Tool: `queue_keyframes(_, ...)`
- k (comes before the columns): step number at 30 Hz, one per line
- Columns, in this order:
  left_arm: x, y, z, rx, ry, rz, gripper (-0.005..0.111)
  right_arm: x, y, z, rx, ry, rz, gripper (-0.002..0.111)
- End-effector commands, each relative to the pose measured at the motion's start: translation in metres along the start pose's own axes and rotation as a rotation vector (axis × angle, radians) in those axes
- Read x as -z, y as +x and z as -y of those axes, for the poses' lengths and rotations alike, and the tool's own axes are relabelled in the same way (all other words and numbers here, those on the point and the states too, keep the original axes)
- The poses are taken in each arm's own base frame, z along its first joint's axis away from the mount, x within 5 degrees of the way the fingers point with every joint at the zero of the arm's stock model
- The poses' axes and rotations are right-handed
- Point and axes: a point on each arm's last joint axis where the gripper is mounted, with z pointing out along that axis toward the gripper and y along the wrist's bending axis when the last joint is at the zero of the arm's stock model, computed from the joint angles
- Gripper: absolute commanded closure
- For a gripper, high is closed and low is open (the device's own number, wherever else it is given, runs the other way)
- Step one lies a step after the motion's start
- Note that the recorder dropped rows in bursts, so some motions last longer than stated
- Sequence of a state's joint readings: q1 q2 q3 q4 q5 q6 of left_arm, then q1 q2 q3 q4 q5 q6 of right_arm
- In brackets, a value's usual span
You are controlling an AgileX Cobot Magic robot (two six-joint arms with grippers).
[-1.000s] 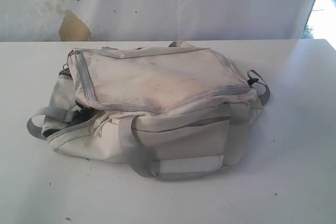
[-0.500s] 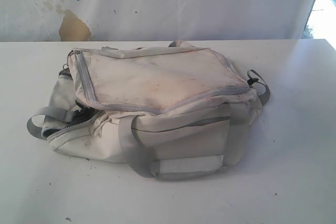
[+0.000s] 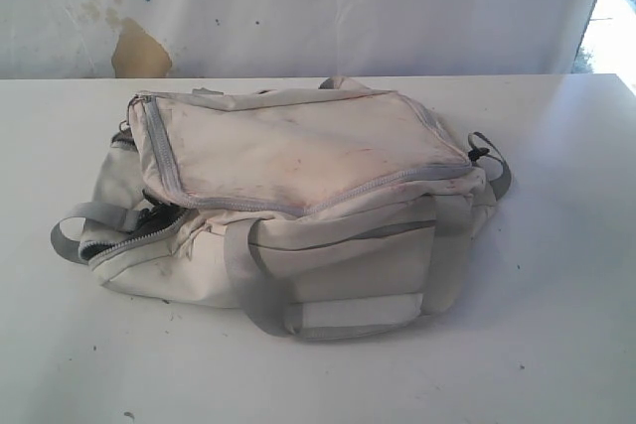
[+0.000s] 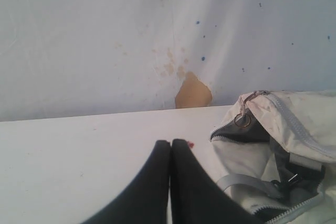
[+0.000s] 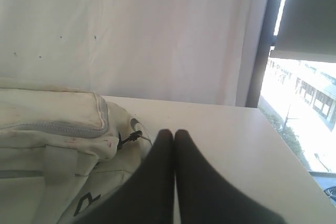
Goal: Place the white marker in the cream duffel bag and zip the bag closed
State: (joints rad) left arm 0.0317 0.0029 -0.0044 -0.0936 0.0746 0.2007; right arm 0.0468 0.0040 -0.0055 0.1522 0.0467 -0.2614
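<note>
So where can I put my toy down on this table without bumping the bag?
The table is bare in front of the cream duffel bag, wide open to its right, and free on the left beyond the grey strap loop. A narrower strip runs behind it, along the white backdrop. Only the middle is crowded: the bag fills it.

Probably a makeshift lab or test room, not a home: plain, dirt-flecked white counter (image 3: 556,345), wrinkled white sheet (image 3: 397,7) hung along its far edge, marked by a tan patch (image 3: 137,52) and blue specks (image 4: 202,58), window (image 5: 294,124) beyond the right edge onto sunlit buildings (image 5: 315,83).
</note>
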Motion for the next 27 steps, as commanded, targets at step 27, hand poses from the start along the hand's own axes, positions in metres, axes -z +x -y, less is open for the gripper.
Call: queue_keyframes(27,0.0001,0.0013,0.0004,-0.003,0.005,-0.002,0.107,0.0002,0.0051,0.0005,-0.02,0.006,-0.039,0.108)
